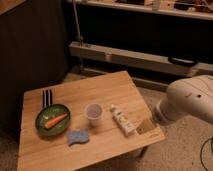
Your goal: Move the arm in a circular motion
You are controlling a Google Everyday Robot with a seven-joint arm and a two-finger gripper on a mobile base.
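Observation:
The arm (187,102) is a thick glossy white tube with a rounded joint, entering from the right edge of the camera view. Its small pale yellowish tip, the gripper (146,126), hangs just over the right front corner of the wooden table (115,90), beside a white tube-like pack (122,120). Nothing shows between the arm's tip and the tabletop objects.
On the table stand a green pan (41,125) with a carrot (55,120), its dark handle (47,97) behind it, a clear cup (93,113) and a blue sponge (78,136). A dark wall and a metal rail (130,57) run behind; carpet lies to the right.

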